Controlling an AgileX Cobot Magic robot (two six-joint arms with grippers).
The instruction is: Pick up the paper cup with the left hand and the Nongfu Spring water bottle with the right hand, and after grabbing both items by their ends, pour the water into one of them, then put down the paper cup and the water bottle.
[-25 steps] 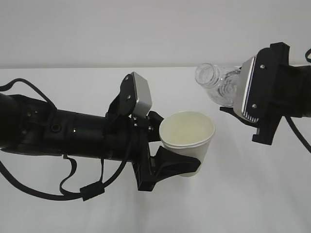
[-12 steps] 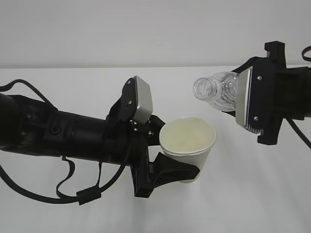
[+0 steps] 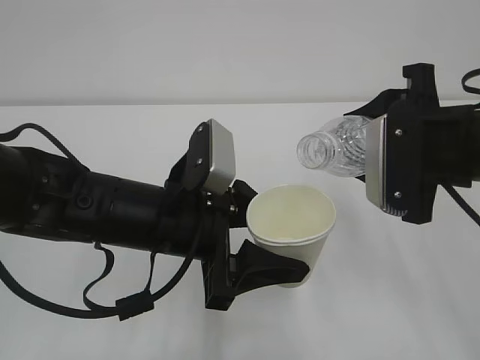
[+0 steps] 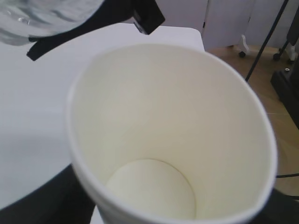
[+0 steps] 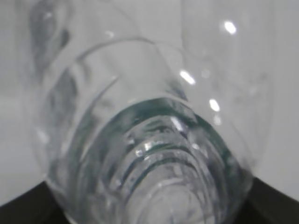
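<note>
My left gripper (image 3: 259, 236) is shut on the lower part of the white paper cup (image 3: 290, 225), which is held upright above the table. In the left wrist view the cup (image 4: 163, 130) fills the frame and its cream inside looks dry. My right gripper (image 3: 367, 154) is shut on the base end of the clear Nongfu Spring water bottle (image 3: 339, 148), which lies almost level. The bottle's open mouth is just above and right of the cup's rim. The bottle's ribbed body (image 5: 149, 154) fills the right wrist view. No stream shows, and I cannot make out water.
Both arms hang over a white table (image 3: 390, 300) in front of a plain wall. In the left wrist view the table's far edge gives way to a floor with black stand legs (image 4: 275, 51) on the right.
The right gripper has turned and lowered the bottle, so its neck has come down from a raised tilt to almost level, closer to the cup's rim. The cup has barely moved.
</note>
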